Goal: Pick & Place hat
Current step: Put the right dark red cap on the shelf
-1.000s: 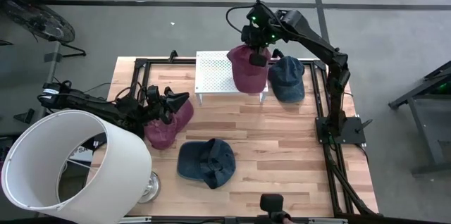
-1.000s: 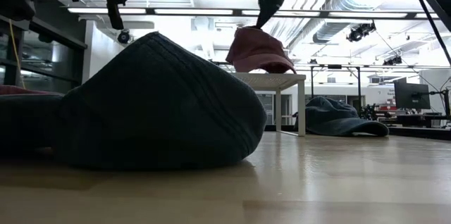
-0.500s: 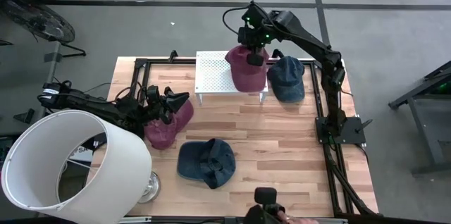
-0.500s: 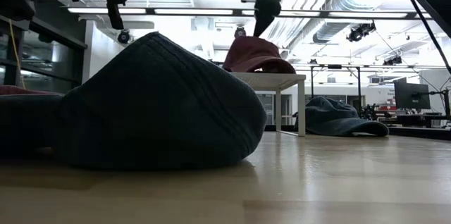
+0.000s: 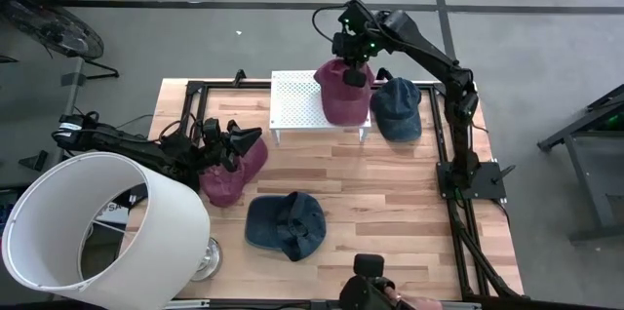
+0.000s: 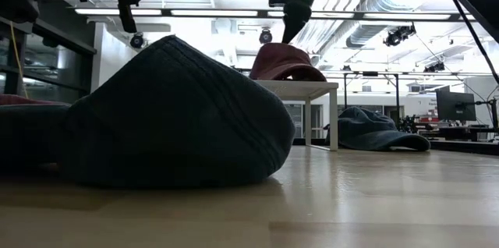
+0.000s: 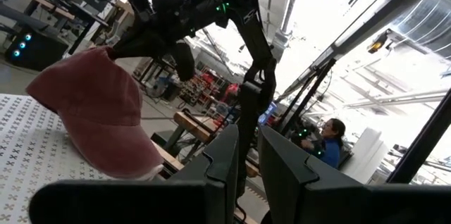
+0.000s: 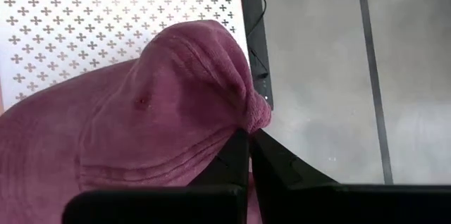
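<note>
One maroon hat (image 5: 343,96) now sits lower on the white stand (image 5: 295,101), right end effector (image 5: 353,74) pinching it.

- The maroon corduroy cap (image 5: 343,96) now sits lower on the white perforated metal stand (image 5: 297,101) than a second ago.
- The right gripper (image 5: 352,74), pinching its crown, has shifted slightly.

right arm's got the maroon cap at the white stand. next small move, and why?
Probably open the fingers and let go. The right gripper is shut on the maroon cap, which in the low view already lies on the white perforated stand, though it overhangs the stand's right edge.
</note>
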